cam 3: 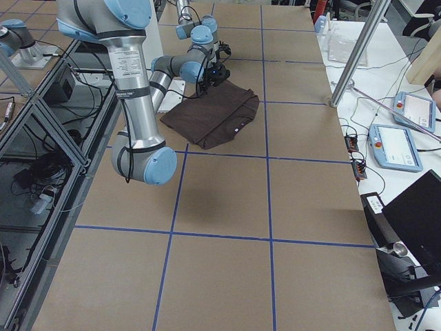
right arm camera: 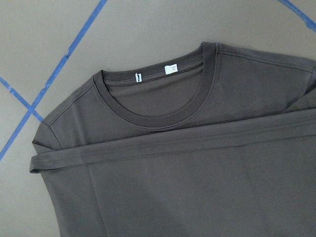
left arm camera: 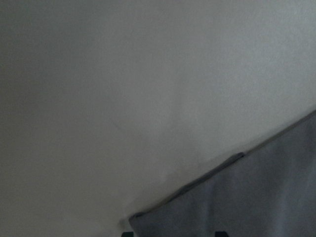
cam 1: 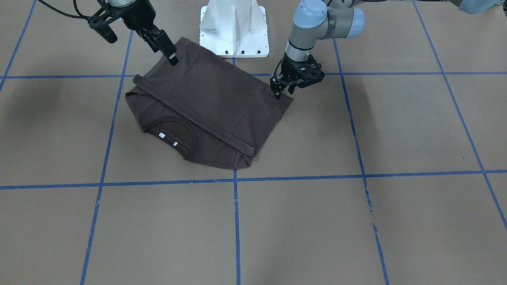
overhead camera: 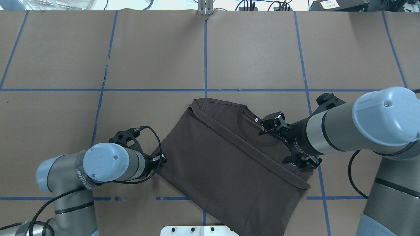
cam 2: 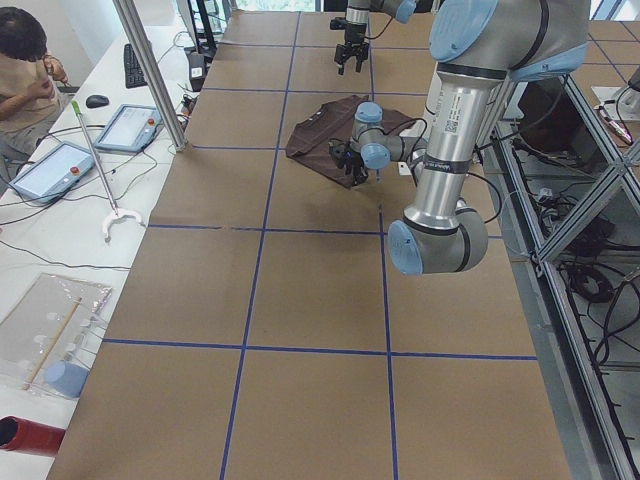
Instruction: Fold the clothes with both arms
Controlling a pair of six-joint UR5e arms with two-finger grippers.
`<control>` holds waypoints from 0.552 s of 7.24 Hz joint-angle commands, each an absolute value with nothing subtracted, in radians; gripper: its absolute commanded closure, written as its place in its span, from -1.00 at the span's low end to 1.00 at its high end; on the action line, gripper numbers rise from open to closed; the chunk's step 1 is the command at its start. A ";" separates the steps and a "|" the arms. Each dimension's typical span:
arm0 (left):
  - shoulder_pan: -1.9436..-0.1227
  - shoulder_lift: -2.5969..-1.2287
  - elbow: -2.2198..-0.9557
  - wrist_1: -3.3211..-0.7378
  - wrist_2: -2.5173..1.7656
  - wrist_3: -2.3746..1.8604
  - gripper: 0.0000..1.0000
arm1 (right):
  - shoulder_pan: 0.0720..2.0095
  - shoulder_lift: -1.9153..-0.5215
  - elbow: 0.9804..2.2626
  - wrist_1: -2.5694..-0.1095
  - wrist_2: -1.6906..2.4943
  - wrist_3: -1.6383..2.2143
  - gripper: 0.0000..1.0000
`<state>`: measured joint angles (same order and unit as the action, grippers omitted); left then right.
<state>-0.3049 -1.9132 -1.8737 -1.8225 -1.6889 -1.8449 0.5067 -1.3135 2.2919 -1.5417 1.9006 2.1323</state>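
The dark brown T-shirt (cam 1: 214,99) lies on the table with its lower part folded up over the chest, the hem band running diagonally below the ribbed collar (right arm camera: 153,106) and white neck tags (right arm camera: 170,69). It also shows in the overhead view (overhead camera: 226,164). My left gripper (cam 1: 278,94) is down at the table by the shirt's side corner (left arm camera: 187,207), jaws apart, holding nothing; it also shows in the overhead view (overhead camera: 162,160). My right gripper (cam 1: 171,57) hovers open and empty above the shirt near the collar (overhead camera: 262,126).
The white pedestal base (cam 1: 233,27) stands just behind the shirt. Blue tape lines (cam 1: 236,221) grid the brown table. An operator (cam 2: 30,70), tablets (cam 2: 130,125) and a metal pole (cam 2: 150,70) are beyond the far table edge.
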 commanded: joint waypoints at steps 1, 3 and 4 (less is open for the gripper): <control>-0.291 -1.917 -1.861 -1.824 -1.689 -1.847 -0.01 | 0.508 -1.315 2.289 -1.542 1.899 2.132 -1.00; -0.291 -1.945 -1.862 -1.822 -1.690 -1.858 0.75 | 0.506 -1.318 2.289 -1.542 1.896 2.132 -1.00; -0.291 -1.950 -1.861 -1.822 -1.690 -1.853 1.00 | 0.508 -1.319 2.289 -1.542 1.894 2.132 -1.00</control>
<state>-0.2915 -1.9394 -1.8613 -1.8229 -1.6896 -1.8548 0.5067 -1.3173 2.2888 -1.5417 1.8964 2.1322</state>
